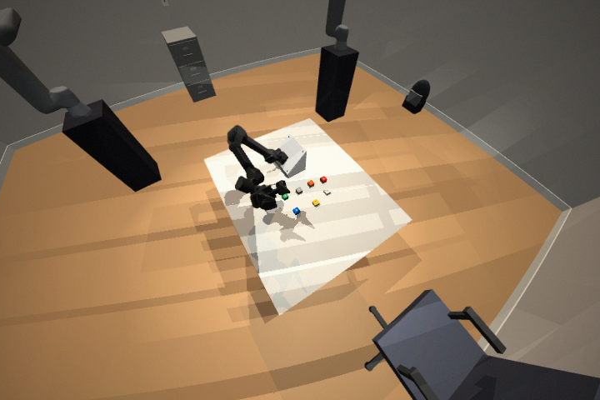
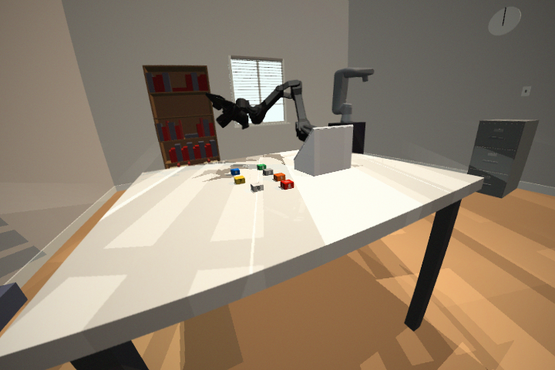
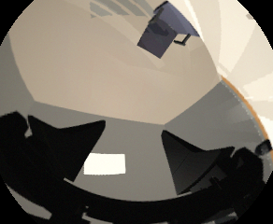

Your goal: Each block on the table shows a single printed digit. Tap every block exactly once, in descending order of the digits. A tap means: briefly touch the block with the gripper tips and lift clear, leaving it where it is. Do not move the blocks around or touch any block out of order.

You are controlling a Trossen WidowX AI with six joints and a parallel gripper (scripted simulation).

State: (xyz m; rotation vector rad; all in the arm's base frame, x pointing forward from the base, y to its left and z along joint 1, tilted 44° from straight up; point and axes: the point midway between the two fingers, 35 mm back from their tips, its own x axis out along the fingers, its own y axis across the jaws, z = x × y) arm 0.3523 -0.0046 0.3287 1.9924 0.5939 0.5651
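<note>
My gripper (image 1: 279,198) (image 2: 213,109) (image 3: 135,129) is open and empty, high above the table, its fingers spread and pointing away from the blocks. On the white table (image 1: 310,263) (image 2: 177,243) stand a green block (image 1: 285,196) (image 2: 261,166), a grey block (image 1: 298,190) (image 2: 267,172), an orange block (image 1: 311,182) (image 2: 279,176), a red block (image 1: 323,179) (image 2: 287,184), a white block (image 1: 327,192) (image 2: 257,186), a yellow block (image 1: 315,202) (image 2: 239,179) and a blue block (image 1: 296,211) (image 2: 235,172). The digits are too small to read surely.
A white slanted box (image 1: 297,160) (image 2: 331,150) stands on the table beside the arm's base, near the orange and red blocks. An office chair (image 1: 428,330) (image 3: 160,35) stands off the table. Two dark pedestals (image 1: 117,146) (image 1: 336,82) bearing grey arms stand on the floor.
</note>
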